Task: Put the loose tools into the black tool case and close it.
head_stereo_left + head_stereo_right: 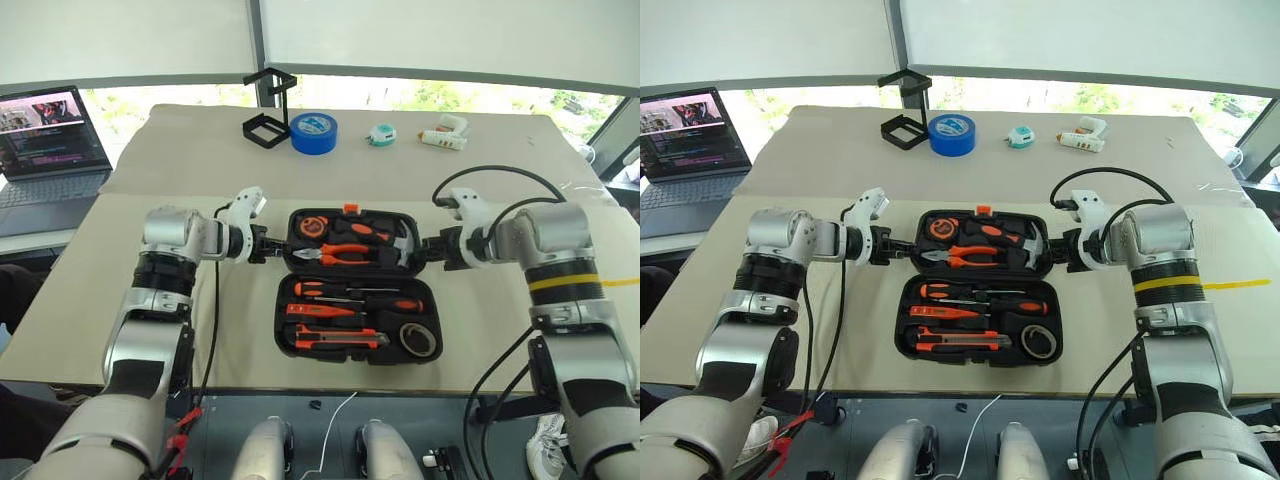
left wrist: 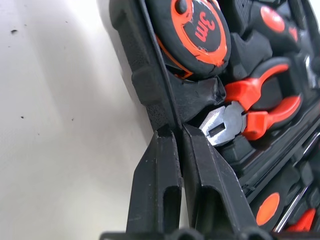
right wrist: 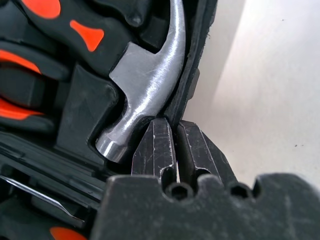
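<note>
Between the two grippers lies the black tool case, open flat on the table, its long axis running from one gripper to the other. Its far half, the lid with tape measure, pliers and hammer, sits directly between the claws; its near half lies toward the robot from both, and already holds the screwdrivers, the utility knife and the small grey tape roll.

At the lid's left end, the left gripper has its fingers pressed together on the lid's rim. At the lid's right end, the right gripper pinches the opposite rim just beside the hammer head. Each arm is nearest its own end.

Closing, I judge, turns on this: the hinge line runs across between the claws, so both must swing the lid toward the robot together, or it twists.
</note>
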Controlling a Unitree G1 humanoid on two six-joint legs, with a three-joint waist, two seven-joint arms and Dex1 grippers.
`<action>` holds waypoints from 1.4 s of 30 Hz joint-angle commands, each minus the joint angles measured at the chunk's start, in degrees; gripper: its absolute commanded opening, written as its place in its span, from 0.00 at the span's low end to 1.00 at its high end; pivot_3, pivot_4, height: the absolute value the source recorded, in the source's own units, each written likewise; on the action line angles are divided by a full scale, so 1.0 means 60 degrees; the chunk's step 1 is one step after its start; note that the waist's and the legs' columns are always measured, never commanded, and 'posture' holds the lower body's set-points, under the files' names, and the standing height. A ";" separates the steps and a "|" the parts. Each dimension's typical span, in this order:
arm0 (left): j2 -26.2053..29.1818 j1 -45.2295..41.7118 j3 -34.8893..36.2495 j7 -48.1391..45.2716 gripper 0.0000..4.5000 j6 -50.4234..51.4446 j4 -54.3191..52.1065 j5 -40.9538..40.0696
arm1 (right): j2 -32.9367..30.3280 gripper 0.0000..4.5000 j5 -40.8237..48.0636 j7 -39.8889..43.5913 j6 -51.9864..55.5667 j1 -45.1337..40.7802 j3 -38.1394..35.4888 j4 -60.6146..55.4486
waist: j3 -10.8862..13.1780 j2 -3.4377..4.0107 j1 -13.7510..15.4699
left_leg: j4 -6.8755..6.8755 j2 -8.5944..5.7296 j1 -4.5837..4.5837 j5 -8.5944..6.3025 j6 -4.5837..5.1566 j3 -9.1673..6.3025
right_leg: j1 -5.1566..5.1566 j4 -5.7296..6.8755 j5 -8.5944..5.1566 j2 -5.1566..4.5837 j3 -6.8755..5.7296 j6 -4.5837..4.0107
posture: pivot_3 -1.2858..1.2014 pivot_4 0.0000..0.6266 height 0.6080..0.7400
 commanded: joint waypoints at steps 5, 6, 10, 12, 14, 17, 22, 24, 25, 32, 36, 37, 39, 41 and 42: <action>-0.0074 0.2065 0.1461 -0.0694 0.01 -0.4090 -0.2624 -0.0701 | -0.1082 0.00 -0.0181 0.1363 -0.4357 0.2364 -0.0174 -0.3607 | 0.0002 0.0000 -0.0039 | -0.0011 0.0000 -0.0055 0.0011 -0.0010 0.0001 | -0.0058 0.0000 0.0008 -0.0003 0.0007 0.0000 | 0.52 0.24 1.00; -0.0026 0.2520 0.1473 -0.0854 0.01 -0.4934 -0.2914 -0.0583 | -0.1291 0.00 -0.0491 0.1286 -0.5158 0.2906 -0.0184 -0.3944 | 0.0003 0.0000 -0.0037 | -0.0022 0.0001 -0.0057 0.0010 -0.0010 0.0001 | -0.0058 0.0001 0.0009 -0.0005 0.0007 0.0001 | 0.52 0.24 1.00; 0.0154 0.3681 0.1327 -0.1192 0.01 -0.7239 -0.3409 -0.0223 | -0.1904 0.00 -0.1555 0.1049 -0.7999 0.4592 -0.0170 -0.4527 | 0.0003 0.0000 -0.0034 | -0.0045 0.0003 -0.0065 0.0006 -0.0006 0.0008 | -0.0057 -0.0011 0.0011 -0.0005 0.0004 0.0002 | 0.52 0.24 1.00; 0.0188 0.4140 0.1294 -0.1190 0.01 -0.8337 -0.3535 0.0004 | -0.2042 0.00 -0.2070 0.0735 -0.9535 0.5315 -0.0265 -0.4608 | 0.0003 -0.0001 -0.0034 | -0.0045 0.0003 -0.0064 0.0002 0.0001 0.0013 | -0.0055 -0.0026 0.0011 -0.0009 0.0005 0.0002 | 0.52 0.24 1.00; 0.0115 0.4560 0.1379 -0.1080 0.01 -0.9843 -0.3536 0.0276 | -0.2208 0.00 -0.2706 0.0320 -1.0929 0.5963 -0.0298 -0.4577 | 0.0003 0.0000 -0.0039 | -0.0044 0.0004 -0.0063 0.0002 0.0001 0.0014 | -0.0053 -0.0064 0.0011 -0.0008 0.0004 0.0002 | 0.52 0.24 1.00; 0.0314 0.5904 0.1178 -0.1537 0.01 -1.2452 -0.3501 0.0878 | -0.2364 0.00 -0.4053 -0.0832 -1.3804 0.7363 -0.0443 -0.4293 | 0.0002 0.0000 -0.0036 | -0.0043 0.0004 -0.0056 0.0003 0.0002 0.0014 | -0.0050 -0.0062 0.0011 -0.0009 0.0005 0.0001 | 0.52 0.24 1.00; 0.0693 0.6894 0.0864 -0.2258 0.29 -1.3919 -0.3455 0.0827 | -0.2194 0.29 -0.4401 -0.1446 -1.5068 0.8409 -0.0646 -0.3800 | 0.0000 -0.0001 -0.0058 | -0.0063 0.0022 0.0014 -0.0003 0.0006 0.0035 | 0.0001 -0.0069 0.0008 -0.0006 0.0018 -0.0004 | 0.52 0.24 1.00; 0.0919 0.7157 0.1098 -0.1995 0.47 -1.3910 -0.3474 0.0776 | -0.2266 0.44 -0.4527 -0.1734 -1.5584 0.8827 -0.0976 -0.3478 | 0.0000 -0.0001 -0.0043 | -0.0051 0.0022 0.0021 0.0001 0.0010 0.0043 | 0.0003 -0.0063 0.0015 -0.0011 0.0019 -0.0016 | 0.52 0.24 1.00; 0.1040 0.7273 0.1247 -0.1919 0.56 -1.3810 -0.3489 0.0707 | -0.2294 0.53 -0.4474 -0.1774 -1.5763 0.8994 -0.1154 -0.3359 | 0.0000 -0.0001 -0.0026 | -0.0051 0.0023 0.0030 0.0008 0.0019 0.0046 | 0.0010 -0.0063 0.0021 -0.0013 0.0018 -0.0022 | 0.52 0.24 1.00; 0.1828 0.7588 0.1652 -0.2255 0.72 -1.3005 -0.3249 0.0240 | -0.2304 0.69 -0.2799 -0.0762 -1.5707 1.0145 -0.2295 -0.3398 | 0.0000 0.0000 -0.0032 | -0.0057 0.0034 0.0101 0.0014 0.0028 0.0037 | 0.0101 -0.0077 0.0016 -0.0006 0.0003 -0.0017 | 0.52 0.24 1.00; 0.2096 0.6692 0.0970 -0.3085 0.61 -1.2215 -0.2893 0.0232 | -0.2500 0.40 -0.0629 0.0987 -1.4271 1.2050 -0.2303 -0.6182 | 0.0001 0.0003 0.0078 | -0.0058 0.0036 0.0123 0.0012 0.0030 0.0028 | 0.0137 -0.0084 0.0013 -0.0011 -0.0007 -0.0016 | 0.52 0.24 1.00; 0.2079 0.6295 0.0761 -0.3205 0.59 -1.2029 -0.2742 0.0328 | -0.2627 0.35 -0.0389 0.1281 -1.3877 1.2486 -0.2189 -0.6862 | 0.0002 0.0000 0.0109 | -0.0062 0.0035 0.0125 0.0013 0.0030 0.0027 | 0.0139 -0.0082 0.0008 -0.0016 -0.0012 -0.0012 | 0.52 0.24 1.00; 0.1999 0.5505 0.0368 -0.3329 0.41 -1.1817 -0.2420 0.0593 | -0.2825 0.20 -0.0271 0.1686 -1.3290 1.3027 -0.1945 -0.7768 | 0.0003 -0.0003 0.0192 | -0.0058 0.0042 0.0136 0.0013 0.0030 0.0025 | 0.0154 -0.0078 0.0007 -0.0012 -0.0014 -0.0014 | 0.52 0.24 1.00; 0.1893 0.4699 -0.0055 -0.3467 0.24 -1.1672 -0.1947 0.0867 | -0.2961 0.03 -0.0360 0.1871 -1.2640 1.3225 -0.1600 -0.8386 | -0.0006 -0.0023 0.0182 | -0.0048 0.0045 0.0137 0.0013 0.0029 0.0026 | 0.0158 -0.0091 0.0008 -0.0006 -0.0018 -0.0014 | 0.52 0.24 1.00; 0.1848 0.4325 -0.0252 -0.3492 0.17 -1.1719 -0.1624 0.1061 | -0.3031 0.00 -0.0365 0.1956 -1.2287 1.3264 -0.1412 -0.8648 | -0.0011 -0.0031 0.0177 | -0.0044 0.0047 0.0138 0.0013 0.0029 0.0027 | 0.0159 -0.0094 0.0009 -0.0005 -0.0018 -0.0014 | 0.52 0.24 1.00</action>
